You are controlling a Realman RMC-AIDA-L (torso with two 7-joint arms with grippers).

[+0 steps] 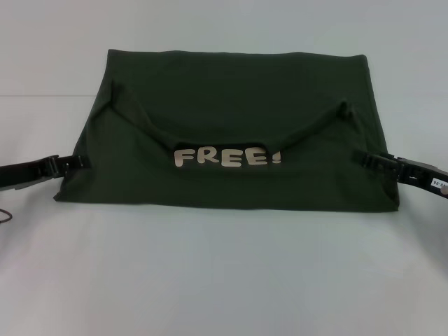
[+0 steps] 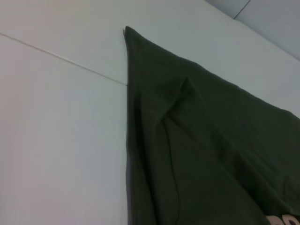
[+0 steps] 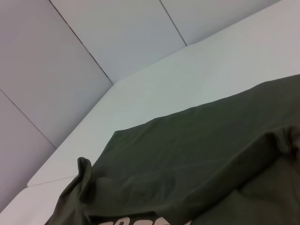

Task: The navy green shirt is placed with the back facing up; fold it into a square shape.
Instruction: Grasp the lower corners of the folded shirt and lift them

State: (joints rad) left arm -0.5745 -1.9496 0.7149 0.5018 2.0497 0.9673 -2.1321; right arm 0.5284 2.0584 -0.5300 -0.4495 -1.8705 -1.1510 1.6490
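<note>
L gripper: black left gripper [image 1: 75, 163] at the shirt's left side edge, low on the table, fingers part open at the cloth edge as far as the head view shows.
R gripper: black right gripper [image 1: 369, 160] at the shirt's right side edge, across from the L one, tips open above the fabric edge.
Shirt: large dark olive-green cotton T-shirt [image 1: 238, 133], lying flat between the two grippers, the right one held above it. Near portion is folded over so the front shows on top: pale cream "FREE!" lettering [image 1: 227, 157] w/ the curved neckline seam [image 1: 231, 133] arcing just above it. Outline is a rough trapezoid, far edge narrower than near edge.
Shirt, L wrist view: folded side edge of the shirt [image 2: 197, 150] runs to a pointed far corner; a raised crease sits near that edge; a bit of the lettering shows at the frame corner.
Shirt, R wrist view: cloth [image 3: 197, 159] w/ a small bunched-up peak at one edge; lettering partly visible beside it.
Table: plain white tabletop [image 1: 224, 280] under the shirt, bare strip on all sides of it; a thin seam line crosses it beside the shirt's far corner in the L wrist view.
Surroundings: pale grey panelled wall [image 3: 70, 61] beyond the table's far edge.
Obstructions: none between grippers and shirt.
</note>
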